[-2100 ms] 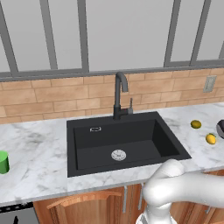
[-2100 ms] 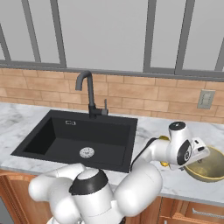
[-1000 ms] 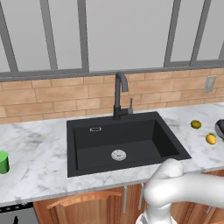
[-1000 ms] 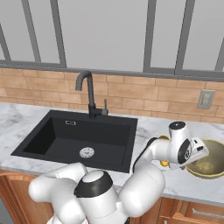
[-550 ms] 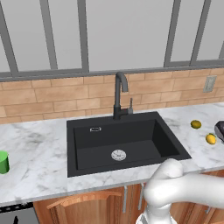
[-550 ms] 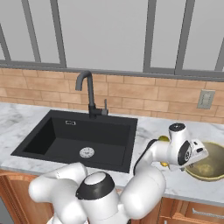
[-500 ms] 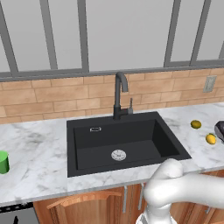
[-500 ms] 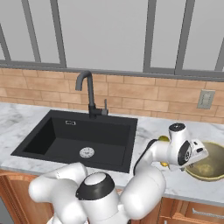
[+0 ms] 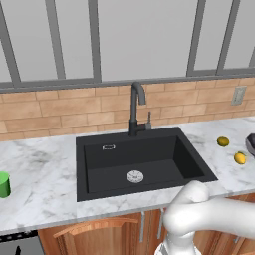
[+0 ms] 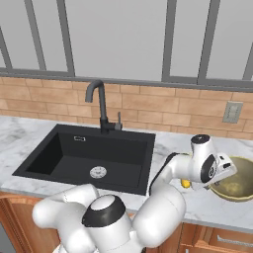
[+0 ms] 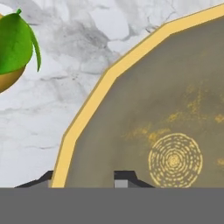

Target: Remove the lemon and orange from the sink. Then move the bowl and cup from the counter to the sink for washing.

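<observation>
The golden-tan bowl (image 10: 240,188) with a pale yellow rim is held just above the counter at the right. My gripper (image 10: 221,171) is at its left rim. In the hand view the gripper (image 11: 83,179) straddles the bowl (image 11: 166,113), one fingertip (image 11: 41,179) outside the rim and the other inside, shut on it. The orange (image 9: 223,141) and the lemon (image 9: 240,158) lie on the counter right of the black sink (image 9: 99,167). A leafy golden fruit, probably the orange (image 11: 8,57), lies beside the bowl. The green cup (image 9: 4,184) stands at the far left.
A tall black faucet (image 9: 135,107) rises behind the basin, which holds just its round silver drain (image 9: 134,176). A brick backsplash and windows run along the back. My white arm (image 10: 178,170) reaches across the counter's right part. A wall outlet (image 10: 231,111) sits above the bowl.
The jaws have closed in on the bowl's rim. The hand has risen slightly with the bowl. Fruits and cup stay where they were.
</observation>
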